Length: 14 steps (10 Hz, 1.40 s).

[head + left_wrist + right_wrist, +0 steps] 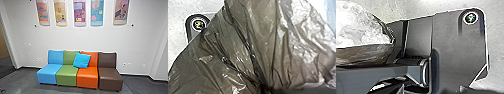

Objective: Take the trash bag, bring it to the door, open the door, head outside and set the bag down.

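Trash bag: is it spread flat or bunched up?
Bunched up: in the left wrist view, the bag has creases running together at one dark spot.

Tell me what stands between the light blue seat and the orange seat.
In the head view, the green seat stands between the light blue seat and the orange seat.

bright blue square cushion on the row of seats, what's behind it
Behind the bright blue square cushion are a green padded backrest and an orange padded backrest, both partly visible around it. Anything directly behind the cushion is covered and cannot be seen.
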### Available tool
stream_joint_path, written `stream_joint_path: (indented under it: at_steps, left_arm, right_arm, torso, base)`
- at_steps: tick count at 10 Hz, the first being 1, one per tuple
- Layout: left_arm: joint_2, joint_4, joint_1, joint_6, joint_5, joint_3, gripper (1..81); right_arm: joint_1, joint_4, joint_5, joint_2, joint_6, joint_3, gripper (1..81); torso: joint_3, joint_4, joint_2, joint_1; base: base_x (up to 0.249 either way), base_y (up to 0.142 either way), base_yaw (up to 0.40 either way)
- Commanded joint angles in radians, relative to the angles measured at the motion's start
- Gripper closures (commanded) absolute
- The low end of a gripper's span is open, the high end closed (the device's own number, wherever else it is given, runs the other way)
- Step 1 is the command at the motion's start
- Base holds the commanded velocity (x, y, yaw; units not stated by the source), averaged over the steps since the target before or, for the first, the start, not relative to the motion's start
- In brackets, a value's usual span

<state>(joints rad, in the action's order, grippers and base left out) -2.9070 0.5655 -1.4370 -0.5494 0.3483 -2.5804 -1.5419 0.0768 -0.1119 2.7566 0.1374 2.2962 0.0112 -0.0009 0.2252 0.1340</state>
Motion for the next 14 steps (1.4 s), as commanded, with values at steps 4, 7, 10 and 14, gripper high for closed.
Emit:
stream_joint_path:
  at_steps: [4,7,10,14]
  left_arm:
    - [-0.006,0.008,0.062,-0.009,0.097,0.002,81.1]
    - [-0.050,0.008,0.062,-0.012,0.083,-0.056,81.1]
    - [-0.140,0.004,0.063,-0.014,0.061,-0.187,81.1]
    - [-0.149,0.005,0.063,-0.012,0.061,-0.199,81.1]
  right_arm:
    - [0.048,0.006,-0.054,0.031,-0.015,0.060,1.0]
    - [0.042,0.006,-0.054,0.068,-0.015,0.106,1.0]
    - [0.041,0.008,-0.054,0.108,-0.019,0.156,1.0]
    - [0.041,0.008,-0.054,0.142,-0.025,0.202,1.0]
  torso:
    - [-0.044,0.000,-0.171,-0.112]
    - [-0.049,0.000,-0.150,-0.095]
    - [-0.049,0.000,-0.158,-0.103]
    - [-0.049,0.000,-0.158,-0.103]
  base:
    - [0.000,0.000,0.000]
    - [0.000,0.000,0.000]
    - [0.000,0.000,0.000]
    - [0.000,0.000,0.000]
